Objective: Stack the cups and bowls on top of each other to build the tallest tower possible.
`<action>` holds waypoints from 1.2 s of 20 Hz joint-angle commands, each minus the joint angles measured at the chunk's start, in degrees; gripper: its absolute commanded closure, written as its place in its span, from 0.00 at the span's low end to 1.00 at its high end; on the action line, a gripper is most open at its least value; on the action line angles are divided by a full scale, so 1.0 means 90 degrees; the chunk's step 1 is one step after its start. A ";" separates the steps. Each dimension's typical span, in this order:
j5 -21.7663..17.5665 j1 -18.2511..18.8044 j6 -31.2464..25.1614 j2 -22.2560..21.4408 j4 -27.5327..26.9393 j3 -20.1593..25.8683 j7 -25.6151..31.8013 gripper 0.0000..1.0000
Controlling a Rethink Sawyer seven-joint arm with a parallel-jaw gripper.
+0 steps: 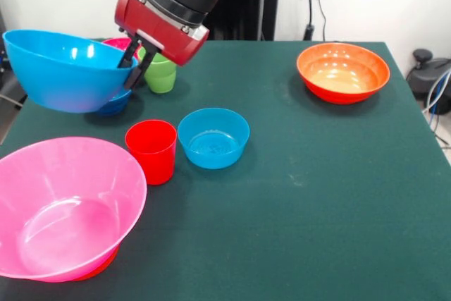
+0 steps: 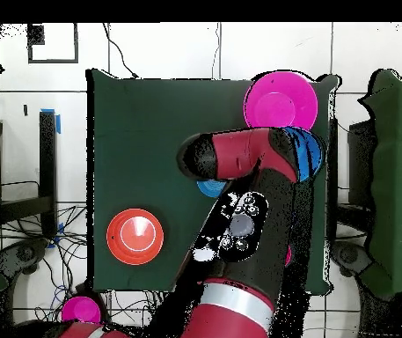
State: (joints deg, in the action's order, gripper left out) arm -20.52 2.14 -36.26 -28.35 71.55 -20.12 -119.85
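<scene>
On the dark green table (image 1: pixel 317 195), our jaws pinch the large light blue bowl's (image 1: pixel 60 68) rim, lifting it tilted, presumably for stacking.

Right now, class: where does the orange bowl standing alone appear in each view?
Front view: the orange bowl sits far right on the table.
Overhead view: it sits lower left, beside the arm.
Shared landmark: the pink bowl, diagonally opposite across the table.

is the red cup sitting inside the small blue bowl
No, the red cup stands upright on the table beside the small blue bowl, just to its left in the front view, and the bowl looks empty.
</scene>
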 commanded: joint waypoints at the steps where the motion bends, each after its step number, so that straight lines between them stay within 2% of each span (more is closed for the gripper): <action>1: 0.0148 0.0277 -0.1399 0.0254 -0.1436 0.1414 0.1545 1.00; 8: -0.0037 0.0477 -0.2287 0.0539 -0.2534 0.1715 0.1785 1.00; 13: -0.0090 0.0567 -0.2723 0.0628 -0.3084 0.1891 0.1985 1.00; 16: -0.0108 0.0618 -0.2870 0.0690 -0.3353 0.1975 0.2116 1.00; 18: -0.0089 0.0650 -0.2821 0.0680 -0.3300 0.2020 0.2088 1.00; 24: -0.0067 0.0761 -0.3121 0.1082 -0.4003 0.2240 0.2137 1.00</action>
State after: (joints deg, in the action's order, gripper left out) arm -20.62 7.64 -57.17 -23.20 41.63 -8.26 -118.89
